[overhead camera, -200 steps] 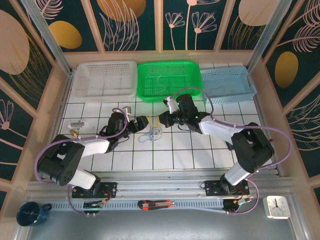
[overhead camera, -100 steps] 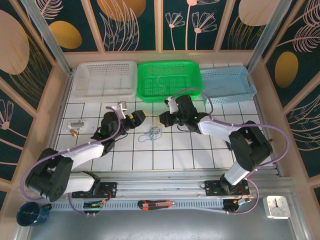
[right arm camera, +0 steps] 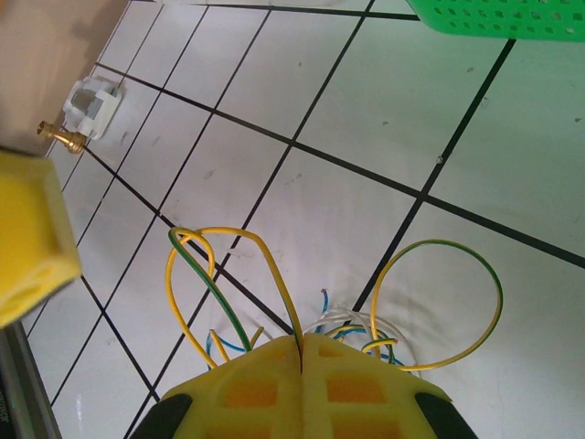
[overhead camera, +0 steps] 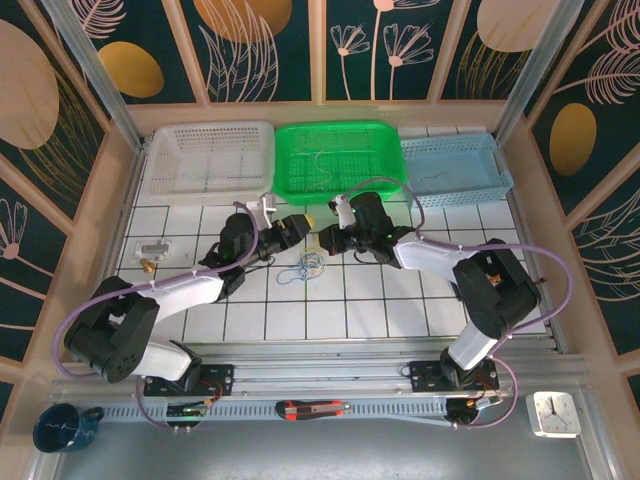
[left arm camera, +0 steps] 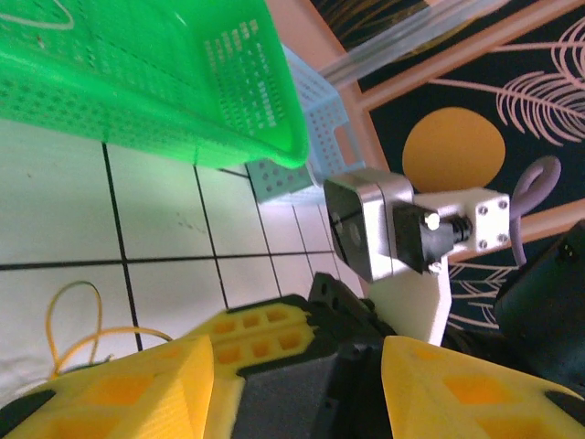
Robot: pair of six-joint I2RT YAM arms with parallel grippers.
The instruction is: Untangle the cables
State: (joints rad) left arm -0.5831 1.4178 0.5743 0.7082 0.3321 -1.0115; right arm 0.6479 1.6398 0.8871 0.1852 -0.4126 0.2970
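Observation:
The cables (overhead camera: 308, 266) lie as a small clump of blue, yellow-green and whitish strands on the tiled table, between the two arms. My right gripper (overhead camera: 322, 240) sits just behind the clump, shut on a yellow-green wire (right arm camera: 274, 274) that loops out from its closed fingertips (right arm camera: 302, 346). Blue and white strands (right arm camera: 352, 327) lie under that loop. My left gripper (overhead camera: 296, 226) is close to the left of the right one. Its jaws (left arm camera: 297, 357) stand apart with nothing held; the right gripper's yellow finger (left arm camera: 260, 331) shows beyond the gap. A yellow wire (left arm camera: 69, 320) lies to the left.
Three baskets line the back: white (overhead camera: 208, 157), green (overhead camera: 290, 185) with a thin wire inside, blue (overhead camera: 452, 188) with another. A small metal clip (overhead camera: 150, 247) and a brass fitting (overhead camera: 147, 265) lie at the left. A cutter (overhead camera: 312, 408), clock (overhead camera: 553, 412) and mug (overhead camera: 60, 428) sit beyond the front rail.
My left gripper has swung right and toward the back, closing in on the right gripper, and its jaws have narrowed. The right gripper has stayed shut on the wire, almost still.

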